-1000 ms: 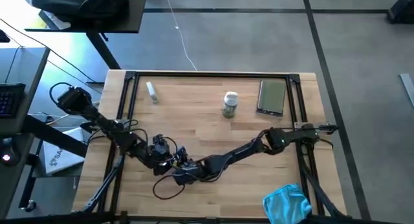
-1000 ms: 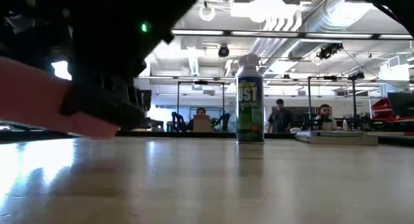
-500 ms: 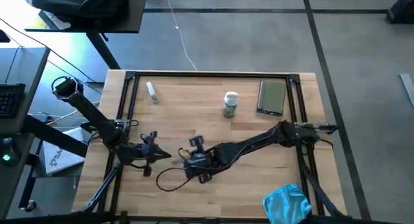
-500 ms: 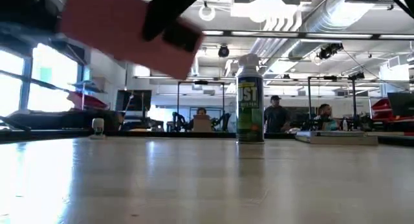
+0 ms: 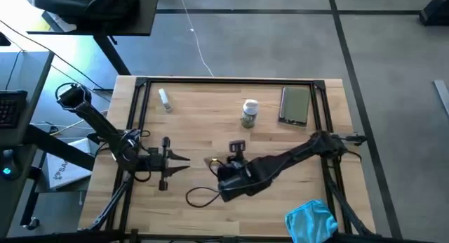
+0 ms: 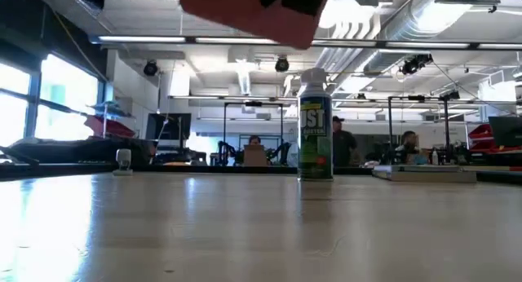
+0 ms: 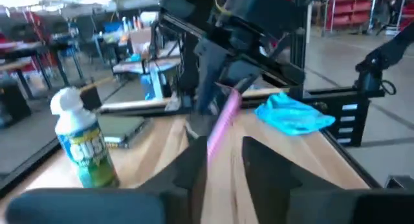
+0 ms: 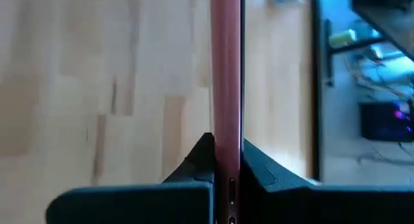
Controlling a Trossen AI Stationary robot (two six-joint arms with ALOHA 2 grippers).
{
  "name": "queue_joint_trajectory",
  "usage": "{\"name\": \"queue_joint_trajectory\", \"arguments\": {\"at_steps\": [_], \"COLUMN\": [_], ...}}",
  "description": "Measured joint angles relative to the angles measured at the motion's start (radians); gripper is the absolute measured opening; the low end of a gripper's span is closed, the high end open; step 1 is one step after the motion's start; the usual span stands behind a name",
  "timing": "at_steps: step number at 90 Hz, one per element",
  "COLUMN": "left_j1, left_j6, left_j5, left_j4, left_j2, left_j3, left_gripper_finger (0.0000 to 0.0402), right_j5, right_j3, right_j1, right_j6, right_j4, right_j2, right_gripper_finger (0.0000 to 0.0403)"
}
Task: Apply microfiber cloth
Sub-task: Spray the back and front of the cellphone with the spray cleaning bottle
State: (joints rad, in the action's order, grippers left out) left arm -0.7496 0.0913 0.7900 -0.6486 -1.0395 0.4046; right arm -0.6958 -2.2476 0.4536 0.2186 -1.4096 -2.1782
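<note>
The microfiber cloth (image 5: 311, 221) is bright turquoise-blue, soft, and rumpled into folds. It lies in a lumpy heap at the near right corner of the wooden table (image 5: 203, 123), partly over the edge. It has no clear long side and does not point any way.

The right gripper (image 5: 223, 166) is over the middle of the table, well apart from the cloth. Its fingers are clamped on a thin pink phone (image 8: 226, 75) held on its edge. The left gripper (image 5: 184, 159) is near the left side with its fingers spread apart, holding nothing.

A green spray can (image 5: 249, 114), a dark tablet (image 5: 295, 104) and a small clear bottle (image 5: 165, 99) stand along the far side. Behind the table is a big workshop with desks and people (image 6: 342, 147).
</note>
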Motion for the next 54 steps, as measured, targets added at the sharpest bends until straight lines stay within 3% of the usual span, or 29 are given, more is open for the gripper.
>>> {"name": "queue_joint_trajectory", "arguments": {"at_steps": [19,32,54], "left_j1": [0.049,0.065,0.062], "left_j6": [0.023,0.025,-0.028], "left_j5": [-0.003,-0.006,-0.187], "left_j4": [-0.07,-0.099,0.043], "left_j2": [-0.033,-0.032,-0.047], "left_j3": [0.0,0.0,0.0], "left_gripper_finger": [0.0156,0.0165,0.0162], "right_j5": [0.023,0.075,0.181], "right_j3": [0.026,0.147,0.369], "right_j1": [0.008,0.007,0.007], "right_j6": [0.097,0.169,0.226], "right_j4": [-0.063,-0.058,0.221], "right_j2": [0.001,0.001,-0.003], "right_gripper_finger": [0.0,0.0,0.0]}}
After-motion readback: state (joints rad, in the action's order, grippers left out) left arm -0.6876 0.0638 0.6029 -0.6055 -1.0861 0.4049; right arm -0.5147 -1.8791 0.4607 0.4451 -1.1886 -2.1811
